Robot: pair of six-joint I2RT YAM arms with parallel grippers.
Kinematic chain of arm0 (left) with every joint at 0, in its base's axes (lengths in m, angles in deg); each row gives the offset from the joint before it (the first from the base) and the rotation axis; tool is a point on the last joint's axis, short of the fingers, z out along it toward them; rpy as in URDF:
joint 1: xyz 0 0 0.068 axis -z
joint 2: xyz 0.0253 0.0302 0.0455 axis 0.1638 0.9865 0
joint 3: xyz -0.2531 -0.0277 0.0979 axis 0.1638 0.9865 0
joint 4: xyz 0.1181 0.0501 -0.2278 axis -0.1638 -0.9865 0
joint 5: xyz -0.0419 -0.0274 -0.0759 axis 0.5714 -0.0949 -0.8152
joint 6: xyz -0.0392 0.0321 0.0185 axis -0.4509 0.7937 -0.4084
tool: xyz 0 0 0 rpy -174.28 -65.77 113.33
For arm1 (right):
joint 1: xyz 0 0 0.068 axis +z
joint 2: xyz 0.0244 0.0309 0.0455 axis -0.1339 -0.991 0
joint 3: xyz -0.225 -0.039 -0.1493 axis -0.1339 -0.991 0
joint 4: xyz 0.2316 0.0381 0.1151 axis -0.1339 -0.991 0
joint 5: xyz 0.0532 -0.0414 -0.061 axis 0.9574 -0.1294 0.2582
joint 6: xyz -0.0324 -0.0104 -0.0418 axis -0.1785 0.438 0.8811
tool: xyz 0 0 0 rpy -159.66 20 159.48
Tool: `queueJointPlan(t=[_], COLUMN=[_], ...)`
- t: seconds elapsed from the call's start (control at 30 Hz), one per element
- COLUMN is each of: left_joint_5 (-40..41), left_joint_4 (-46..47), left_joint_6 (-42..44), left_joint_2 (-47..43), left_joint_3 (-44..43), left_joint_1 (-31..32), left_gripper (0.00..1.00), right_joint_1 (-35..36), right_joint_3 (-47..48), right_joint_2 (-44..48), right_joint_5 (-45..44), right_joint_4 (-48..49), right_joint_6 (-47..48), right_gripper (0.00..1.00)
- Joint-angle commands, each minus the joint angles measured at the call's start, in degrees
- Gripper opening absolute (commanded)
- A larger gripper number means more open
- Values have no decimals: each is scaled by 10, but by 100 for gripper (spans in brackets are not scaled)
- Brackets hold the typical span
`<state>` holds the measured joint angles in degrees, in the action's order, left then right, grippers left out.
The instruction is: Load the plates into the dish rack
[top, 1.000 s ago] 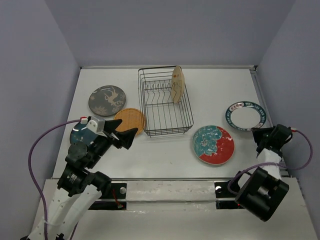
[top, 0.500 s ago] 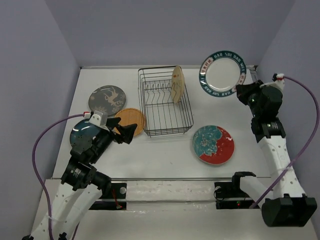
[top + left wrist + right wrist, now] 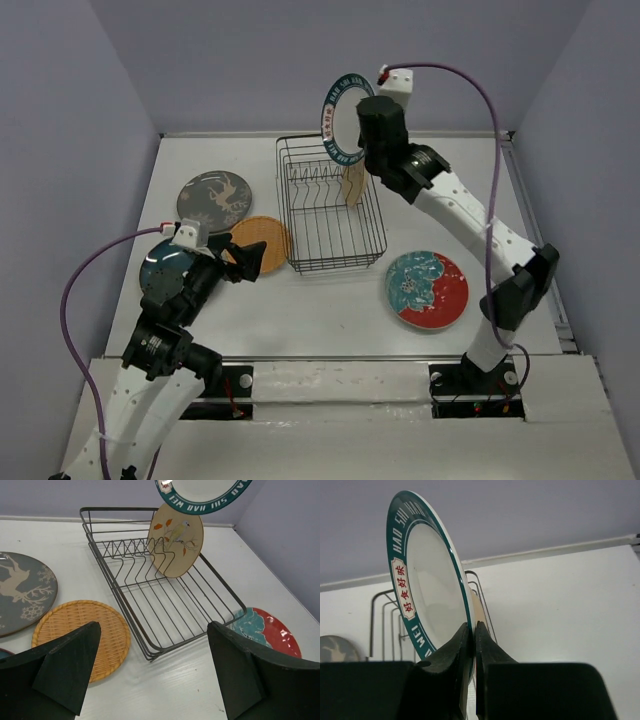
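Right gripper (image 3: 472, 627) is pinching the white teal-rimmed plate (image 3: 427, 580) at its rim above the dish rack (image 3: 336, 267). It's stiff, probably slippery and breakable. Left gripper (image 3: 152, 645) is hanging spread.

The rack (image 3: 330, 215) was thin black wire, metal with a dull coat. The orange plate (image 3: 82, 635) showed a ribbed, woven-looking face, matt. The grey plate (image 3: 214, 200) looked smooth and glossy, and the tan plate (image 3: 175, 540) smooth with a soft satin finish. The white plate (image 3: 427, 595) was glossy glazed ware (its teal rim shone too), and the red plate (image 3: 427, 289) carried bright glints. The left fingers (image 3: 65, 670) were matt black plastic. The table (image 3: 165, 690) was white, faintly streaked.
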<state>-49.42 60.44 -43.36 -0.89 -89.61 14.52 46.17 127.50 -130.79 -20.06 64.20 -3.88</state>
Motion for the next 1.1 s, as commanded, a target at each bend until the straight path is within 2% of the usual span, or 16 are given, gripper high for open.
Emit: queueJointPlan(t=[0.0, 0.17, 0.4, 0.63, 1.07], left_joint_5=[36, 57, 54, 57, 57], left_joint_4=[6, 2, 0, -1, 0], left_joint_6=[-2, -5, -5, -5, -5], left_joint_2=[-10, -25, -40, -49, -39], left_joint_3=[-28, -30, -29, -29, -28], left_joint_1=[-3, -3, 16, 26, 27], left_gripper=[99, 99, 99, 99, 99], right_joint_1=[50, 71, 89, 89, 94], right_joint_3=[156, 239, 264, 216, 151], right_joint_2=[-103, -187, -256, -270, -288], right_joint_5=[-231, -290, -338, -340, -274], right_joint_4=[-28, -25, 15, 26, 9], right_joint_6=[108, 192, 282, 282, 196], right_gripper=[7, 7, 7, 7, 7])
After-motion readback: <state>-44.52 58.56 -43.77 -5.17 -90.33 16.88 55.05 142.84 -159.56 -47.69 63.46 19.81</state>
